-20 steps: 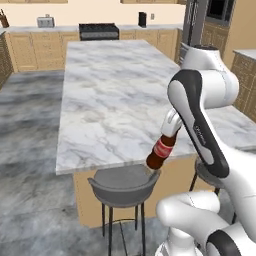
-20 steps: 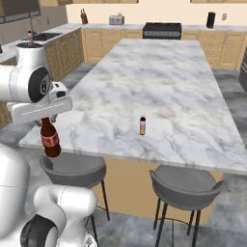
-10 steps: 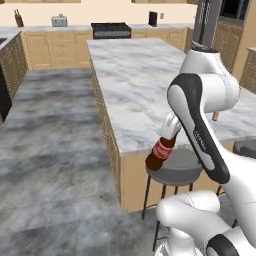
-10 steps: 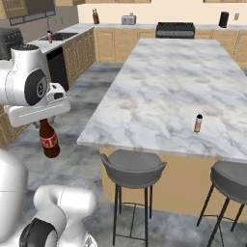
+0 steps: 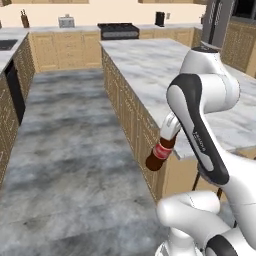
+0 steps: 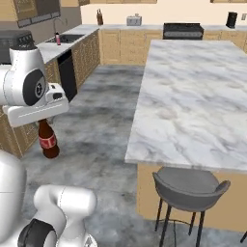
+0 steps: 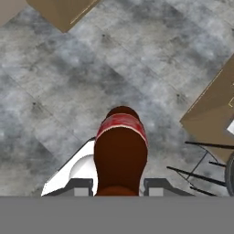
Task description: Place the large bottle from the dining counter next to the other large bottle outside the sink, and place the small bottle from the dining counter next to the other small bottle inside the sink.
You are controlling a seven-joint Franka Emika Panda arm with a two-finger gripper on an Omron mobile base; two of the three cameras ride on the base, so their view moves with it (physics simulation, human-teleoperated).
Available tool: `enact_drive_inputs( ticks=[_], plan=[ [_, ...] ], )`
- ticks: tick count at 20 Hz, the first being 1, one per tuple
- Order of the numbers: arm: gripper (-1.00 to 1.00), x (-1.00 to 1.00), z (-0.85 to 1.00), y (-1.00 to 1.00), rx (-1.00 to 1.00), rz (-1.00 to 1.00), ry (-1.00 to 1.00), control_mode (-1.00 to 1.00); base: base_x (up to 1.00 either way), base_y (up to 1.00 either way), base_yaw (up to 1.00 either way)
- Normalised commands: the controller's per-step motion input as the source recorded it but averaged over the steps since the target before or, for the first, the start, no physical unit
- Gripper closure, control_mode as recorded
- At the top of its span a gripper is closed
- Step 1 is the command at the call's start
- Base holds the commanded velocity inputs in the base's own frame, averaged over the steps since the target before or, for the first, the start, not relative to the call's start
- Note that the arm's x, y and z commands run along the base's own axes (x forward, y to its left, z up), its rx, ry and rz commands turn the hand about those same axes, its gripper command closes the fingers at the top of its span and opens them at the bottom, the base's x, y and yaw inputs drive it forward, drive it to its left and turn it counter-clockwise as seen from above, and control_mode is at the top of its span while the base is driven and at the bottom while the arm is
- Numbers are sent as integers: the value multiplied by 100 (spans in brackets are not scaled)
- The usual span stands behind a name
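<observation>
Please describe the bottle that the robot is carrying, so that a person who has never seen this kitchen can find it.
Beside the long white-and-grey marble island, over the grey floor, the end effector holds a dark brown narrow-necked bottle by its neck. Its red label sets it apart.

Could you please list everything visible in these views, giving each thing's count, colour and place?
large bottle: one, dark brown with red label, hanging by its neck above the floor.
dining counter: one, white-and-grey marble on tan wood, right of the aisle.
other large bottle: one, pink with dark cap, on the far left worktop beside the sink.
sink: one, dark basin, far left worktop.
stool: two, grey seats, at the dining counter's near end.
stove: one, black, back wall.
toaster: one, grey, back worktop.
floor: grey mottled tiles.
end effector: one, white, shut on the large bottle's neck.
</observation>
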Motion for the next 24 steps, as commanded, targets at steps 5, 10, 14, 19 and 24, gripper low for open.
enact_drive_inputs(
  ticks=[5,10,14,19,24],
  plan=[
    [100,0,0,0,0,0,0,100,97,69,-4],
    [100,0,0,0,0,0,0,100,100,38,0],
    [100,0,0,0,0,0,0,100,100,28,0],
    [100,0,0,0,0,0,0,100,100,29,0],
    [100,0,0,0,0,0,0,100,100,38,0]
  ],
)
